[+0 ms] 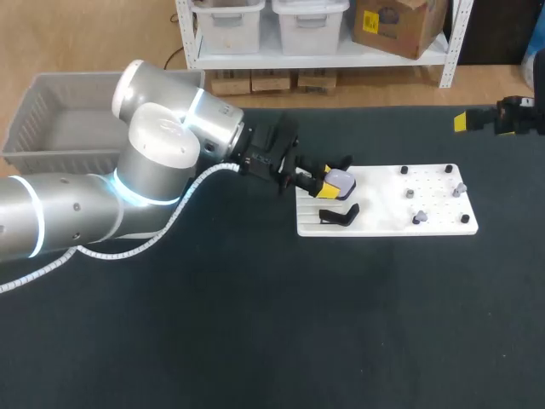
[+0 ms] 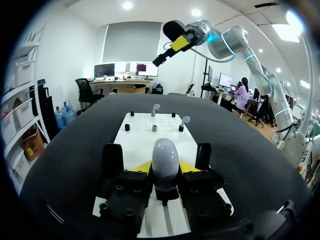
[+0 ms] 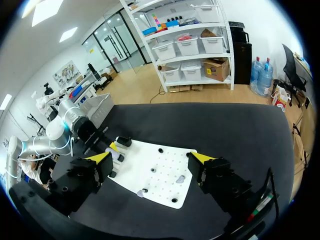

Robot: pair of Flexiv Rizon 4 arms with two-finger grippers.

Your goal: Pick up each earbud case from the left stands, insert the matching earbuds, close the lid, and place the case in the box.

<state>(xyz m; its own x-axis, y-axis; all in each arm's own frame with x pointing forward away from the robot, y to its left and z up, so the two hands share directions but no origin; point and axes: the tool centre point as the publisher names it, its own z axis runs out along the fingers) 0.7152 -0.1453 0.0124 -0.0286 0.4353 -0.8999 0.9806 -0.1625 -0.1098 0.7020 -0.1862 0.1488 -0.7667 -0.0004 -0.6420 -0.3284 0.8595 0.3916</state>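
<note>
pick-up appears in hand: left gripper (image 2: 164, 169) grips the earbud case (image 2: 165, 150) on the white board (image 1: 426, 223), right gripper (image 3: 151, 159) stands released; next move likely a straight lift.

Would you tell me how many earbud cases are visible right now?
1: the lavender case, at the left end of the white board, held between the left tool fingers. The black stand beside it looks empty.
</note>
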